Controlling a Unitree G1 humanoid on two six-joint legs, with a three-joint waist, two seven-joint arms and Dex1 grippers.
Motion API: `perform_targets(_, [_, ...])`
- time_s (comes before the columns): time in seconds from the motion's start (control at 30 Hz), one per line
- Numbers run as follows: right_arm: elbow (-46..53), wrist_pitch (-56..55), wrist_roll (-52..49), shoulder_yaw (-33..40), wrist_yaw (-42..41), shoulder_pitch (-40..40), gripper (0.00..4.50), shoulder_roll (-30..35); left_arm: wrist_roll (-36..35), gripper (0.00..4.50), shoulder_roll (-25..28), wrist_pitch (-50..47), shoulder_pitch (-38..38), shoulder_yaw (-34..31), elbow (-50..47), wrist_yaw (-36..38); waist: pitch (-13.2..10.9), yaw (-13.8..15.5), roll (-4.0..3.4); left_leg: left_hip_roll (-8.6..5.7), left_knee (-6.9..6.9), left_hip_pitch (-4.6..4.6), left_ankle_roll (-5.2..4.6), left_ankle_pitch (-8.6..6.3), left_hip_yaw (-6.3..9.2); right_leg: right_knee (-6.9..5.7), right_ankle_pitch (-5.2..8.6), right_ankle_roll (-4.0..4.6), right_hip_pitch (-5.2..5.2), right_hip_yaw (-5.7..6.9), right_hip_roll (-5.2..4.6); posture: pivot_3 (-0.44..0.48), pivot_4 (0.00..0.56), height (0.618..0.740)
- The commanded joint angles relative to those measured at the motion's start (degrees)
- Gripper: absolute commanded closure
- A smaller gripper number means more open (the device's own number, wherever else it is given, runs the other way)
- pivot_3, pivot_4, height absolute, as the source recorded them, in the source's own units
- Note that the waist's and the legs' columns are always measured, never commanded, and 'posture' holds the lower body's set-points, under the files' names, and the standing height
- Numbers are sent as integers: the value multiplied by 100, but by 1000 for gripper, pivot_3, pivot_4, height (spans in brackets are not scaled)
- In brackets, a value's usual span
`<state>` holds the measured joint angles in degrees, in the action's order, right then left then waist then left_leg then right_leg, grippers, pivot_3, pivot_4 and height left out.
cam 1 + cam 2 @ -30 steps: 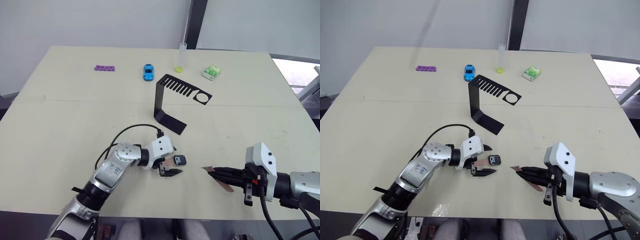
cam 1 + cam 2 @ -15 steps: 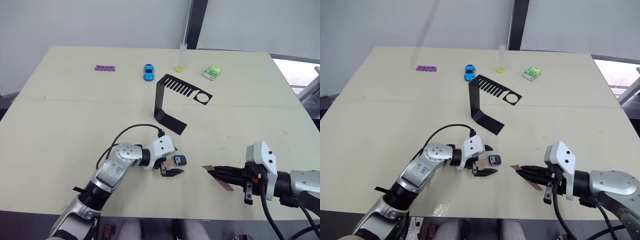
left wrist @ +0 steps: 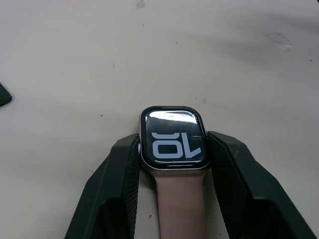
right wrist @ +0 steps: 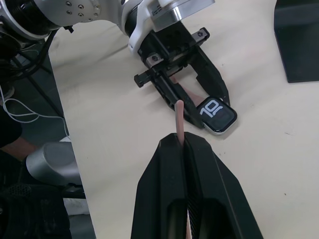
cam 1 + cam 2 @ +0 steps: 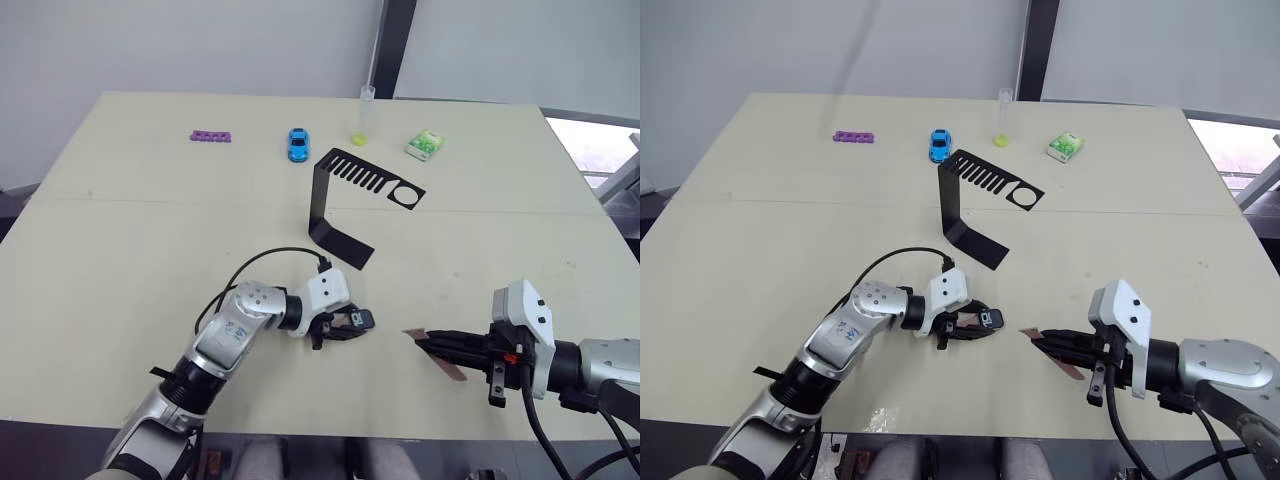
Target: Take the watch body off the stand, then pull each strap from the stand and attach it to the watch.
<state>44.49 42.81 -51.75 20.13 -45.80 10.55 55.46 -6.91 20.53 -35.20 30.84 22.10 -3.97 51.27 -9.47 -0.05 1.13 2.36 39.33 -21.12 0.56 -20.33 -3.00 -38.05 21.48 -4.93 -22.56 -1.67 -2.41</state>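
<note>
On the tabletop (image 5: 120, 230), left fingers (image 3: 114, 179) clamp the watch body (image 3: 173, 138), one strap fitted; right gripper (image 5: 432, 341) pinches the second strap (image 4: 179, 123) at its three o'clock. Next: mate it to the free edge.

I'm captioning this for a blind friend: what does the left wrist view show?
The watch body, its dark screen showing white marks, sits clamped between the left gripper's two black fingers. One pinkish strap is already attached, over the pale table.

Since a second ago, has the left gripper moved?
Yes. The left gripper has closed around the watch body, nudging slightly toward the stand; its fingers now flank the case.
</note>
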Motion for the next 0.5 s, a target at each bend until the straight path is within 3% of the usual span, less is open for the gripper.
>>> perform_targets(0.03, [244, -170, 267, 53, 25, -96, 4500, 105, -892, 2914, 16, -869, 401, -601, -51, 471, 0, -5, 0, 0, 0, -1, 0, 0, 0, -2, 0, 0, -2, 0, 1, 0, 150, 740])
perform_targets(0.17, [382, -680, 1283, -436, 176, -598, 4500, 229, -1709, 2914, 145, -2143, 907, -939, 148, 877, 1, -16, -1, -1, 6, -2, 0, 0, 0, -20, 0, 0, -3, 0, 2, 0, 150, 740])
perform_targets(0.5, [267, -2213, 3516, -1438, 163, -944, 4500, 274, -2604, 2914, 135, -3810, 1540, -1172, 706, 892, 0, -7, -1, -13, 15, -9, 0, -1, 12, -30, 0, 0, -11, -5, 0, 0, 150, 740])
